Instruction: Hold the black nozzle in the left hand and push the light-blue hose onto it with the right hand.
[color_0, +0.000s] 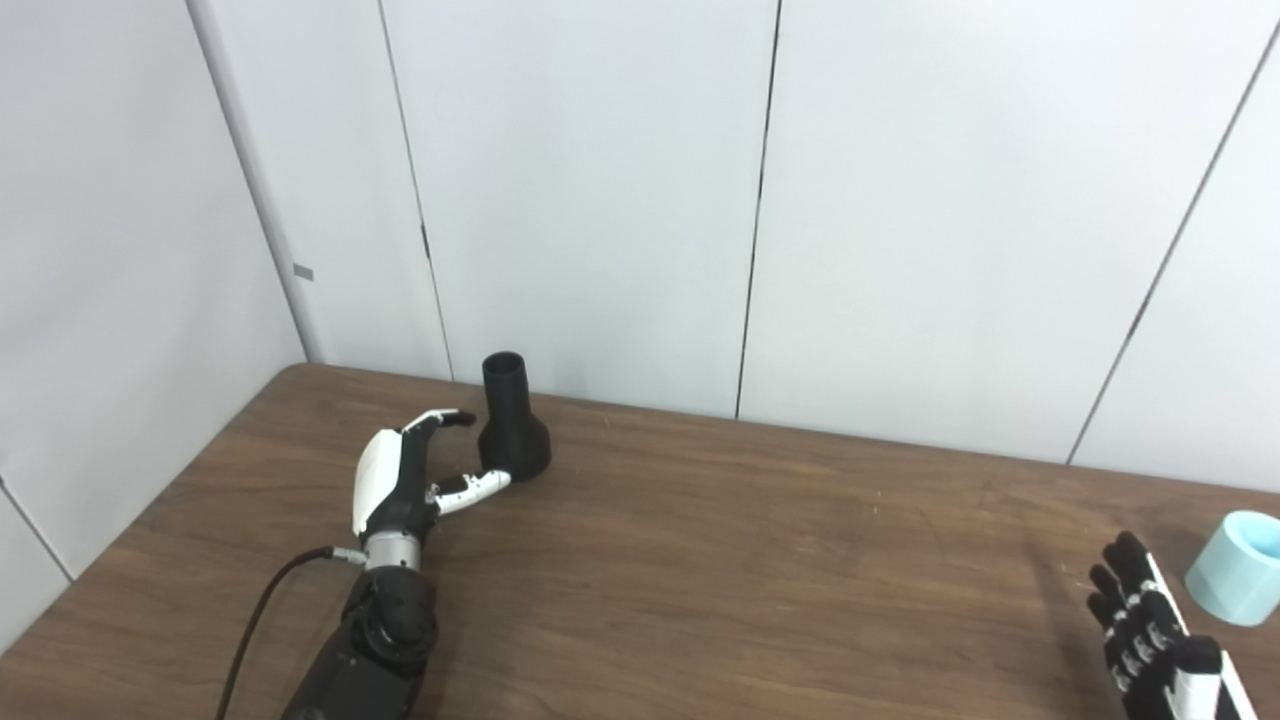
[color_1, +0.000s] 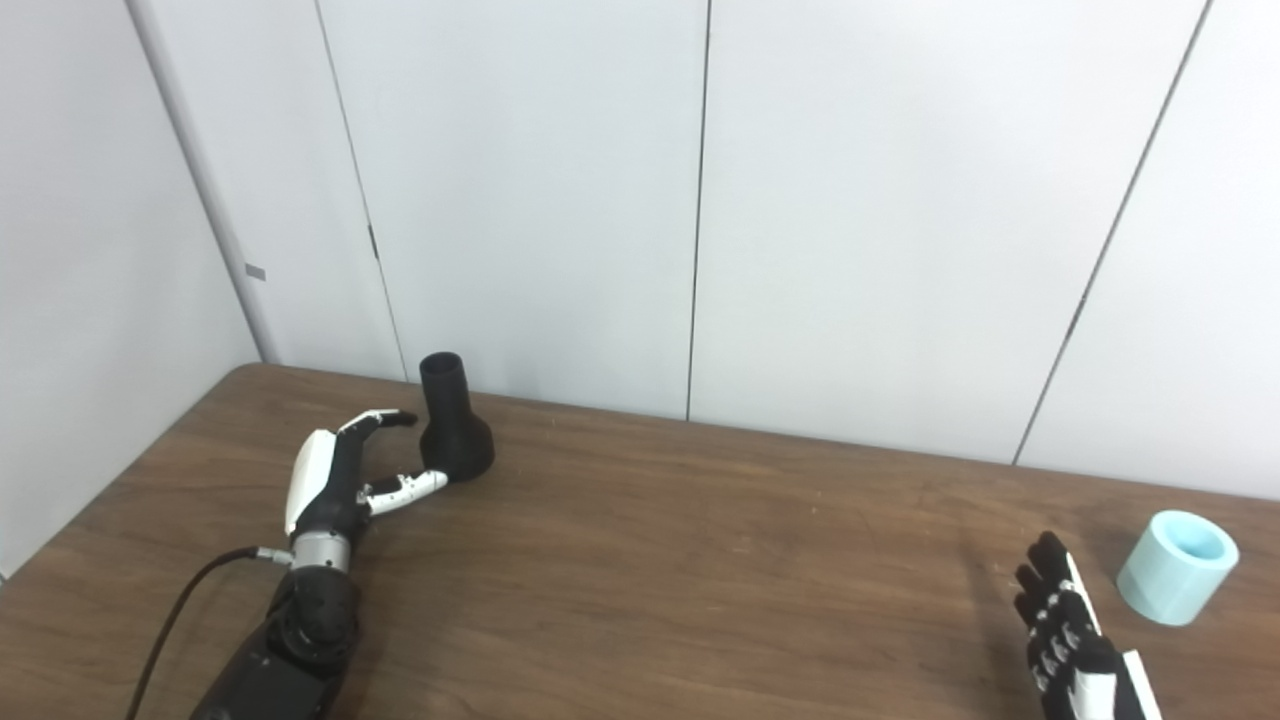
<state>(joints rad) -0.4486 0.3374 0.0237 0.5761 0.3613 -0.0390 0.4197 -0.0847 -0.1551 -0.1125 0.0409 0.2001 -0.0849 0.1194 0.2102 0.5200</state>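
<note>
A black nozzle (color_0: 513, 420) is seen standing upright on the wooden tabletop (color_0: 700, 560), near its far left corner and close to the white wall panels (color_0: 600, 200), with the narrow open neck pointed up and the wider flared base resting on the wood. The left hand (color_0: 405, 478) is placed just beside the nozzle on its left, with the fingers (color_0: 445, 418) spread apart and curved towards the neck, while the thumb is stretched towards the base; whether the thumb tip touches the base cannot be told, and nothing is clasped. A black cable (color_0: 265, 600) is seen running from the wrist of the left arm down to the bottom edge. The light-blue hose (color_1: 1178, 566), a short pale cylinder with an open end turned up and slightly tilted, is seen resting on the tabletop at the far right, well apart from the nozzle. The right hand (color_1: 1070, 630) is raised just beside the hose on its left, apart from it, with the fingers (color_1: 1045, 570) extended upward and lying close beside one another, and nothing is held in it.
</note>
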